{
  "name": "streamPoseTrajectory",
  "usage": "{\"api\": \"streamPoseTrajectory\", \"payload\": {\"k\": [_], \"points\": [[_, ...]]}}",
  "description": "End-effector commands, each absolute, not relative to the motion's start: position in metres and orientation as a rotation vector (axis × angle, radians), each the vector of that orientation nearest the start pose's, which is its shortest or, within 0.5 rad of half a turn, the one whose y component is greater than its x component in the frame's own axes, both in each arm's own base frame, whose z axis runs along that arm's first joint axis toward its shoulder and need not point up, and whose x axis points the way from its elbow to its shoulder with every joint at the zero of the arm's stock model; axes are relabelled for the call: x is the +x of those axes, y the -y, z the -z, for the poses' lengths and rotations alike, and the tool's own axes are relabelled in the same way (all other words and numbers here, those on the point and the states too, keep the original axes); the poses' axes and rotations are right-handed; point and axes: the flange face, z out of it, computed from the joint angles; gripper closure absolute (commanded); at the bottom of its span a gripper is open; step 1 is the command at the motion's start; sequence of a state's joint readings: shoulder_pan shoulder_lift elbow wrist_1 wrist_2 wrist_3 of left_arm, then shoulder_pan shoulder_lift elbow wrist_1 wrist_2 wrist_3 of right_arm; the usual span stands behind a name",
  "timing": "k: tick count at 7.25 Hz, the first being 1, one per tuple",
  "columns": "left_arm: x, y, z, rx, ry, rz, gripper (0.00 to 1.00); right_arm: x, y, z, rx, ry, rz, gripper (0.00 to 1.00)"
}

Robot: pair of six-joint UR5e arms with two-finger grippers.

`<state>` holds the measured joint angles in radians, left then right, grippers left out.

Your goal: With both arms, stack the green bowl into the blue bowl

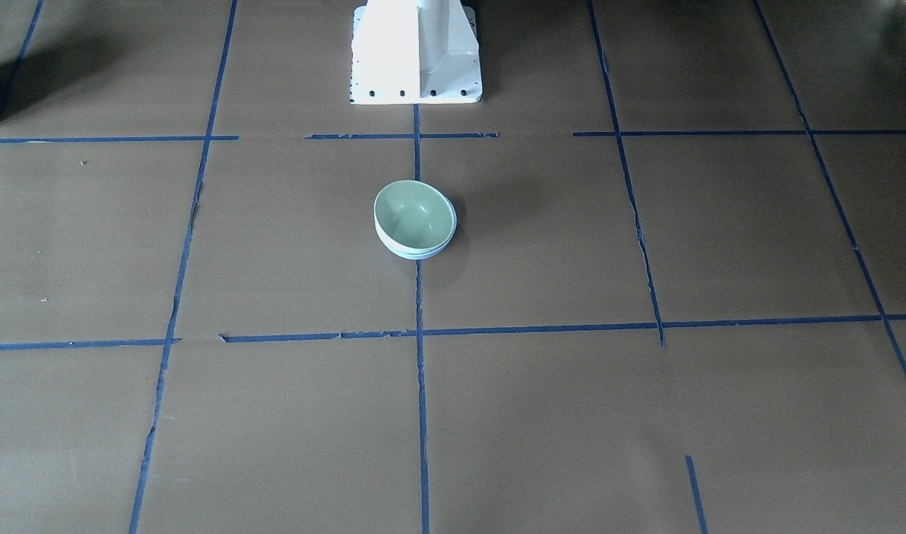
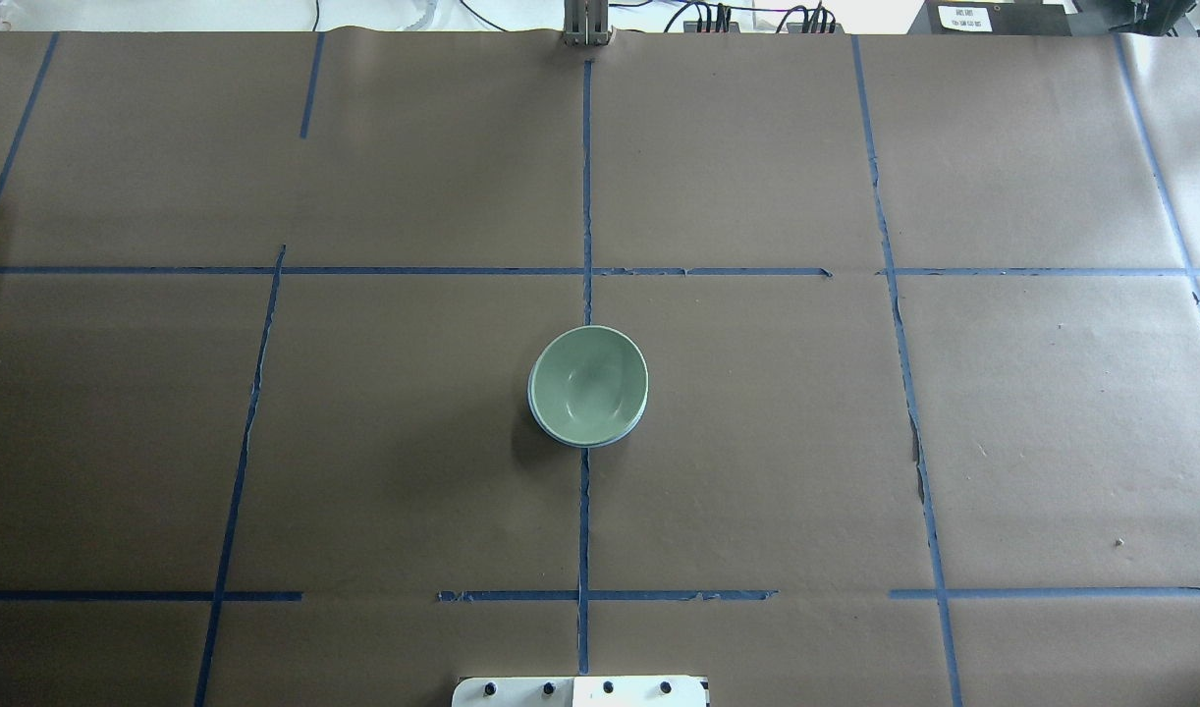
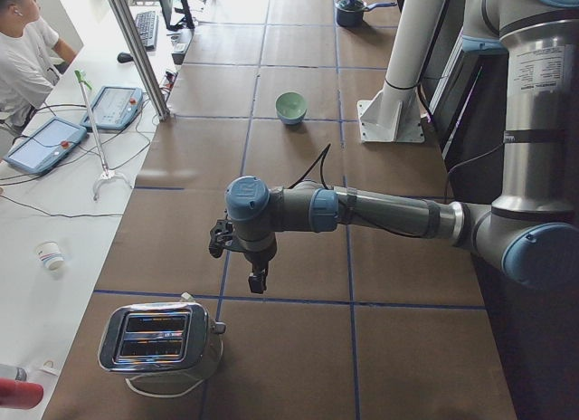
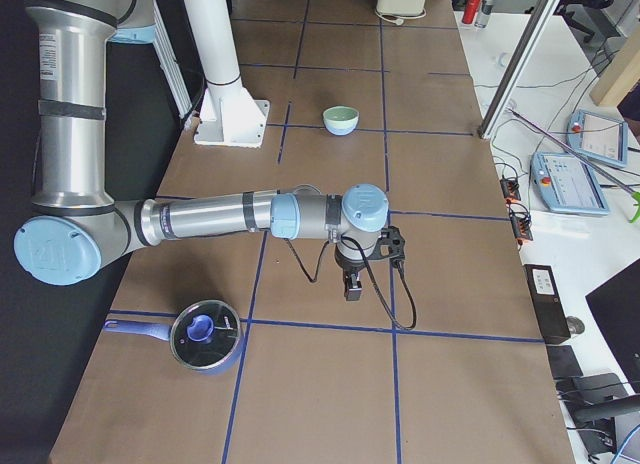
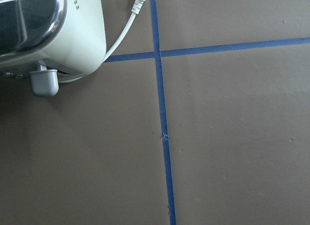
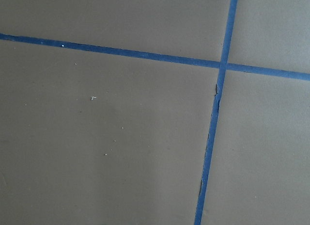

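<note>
- Front-facing view: the green bowl [image 1: 414, 215] sits nested inside the blue bowl [image 1: 416, 255], mouth up, mid-bench [image 1: 646, 415], on a blue tape line [image 1: 421, 386].
- Overhead view: only a thin blue rim shows under the green bowl.
- Left side view: the left arm [image 3: 380, 212] stretches level, well apart from the bowls. The left gripper [image 3: 258, 281] points straight down near a toaster [image 3: 158, 338]; open or closed cannot be told.
- Right side view: the right arm [image 4: 220, 216] reaches level. The right gripper [image 4: 352, 286] points down near a lidded pot [image 4: 205, 336]; its state cannot be told.
- Left wrist view: the toaster's corner, tape beside it.
- Right wrist view: bench with crossing tape.
</note>
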<state>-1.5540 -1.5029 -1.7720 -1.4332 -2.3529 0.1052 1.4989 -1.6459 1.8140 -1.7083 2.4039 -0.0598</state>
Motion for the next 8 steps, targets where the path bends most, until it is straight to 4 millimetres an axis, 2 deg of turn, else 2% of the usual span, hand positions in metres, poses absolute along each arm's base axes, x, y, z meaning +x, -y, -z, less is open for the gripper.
{"api": "streamPoseTrajectory", "payload": {"k": [1,5,8], "points": [[-0.055,0.467,-0.602,0.112,-0.779,-0.146,0.0,0.02,0.461,-0.581,0.022,0.833,0.144,0.0],[-0.055,0.476,-0.583,0.169,-0.777,-0.171,0.0,0.019,0.461,-0.579,0.023,0.836,0.149,0.0],[-0.054,0.479,-0.579,0.177,-0.775,-0.176,0.0,0.017,0.461,-0.575,0.031,0.845,0.156,0.0]]}}
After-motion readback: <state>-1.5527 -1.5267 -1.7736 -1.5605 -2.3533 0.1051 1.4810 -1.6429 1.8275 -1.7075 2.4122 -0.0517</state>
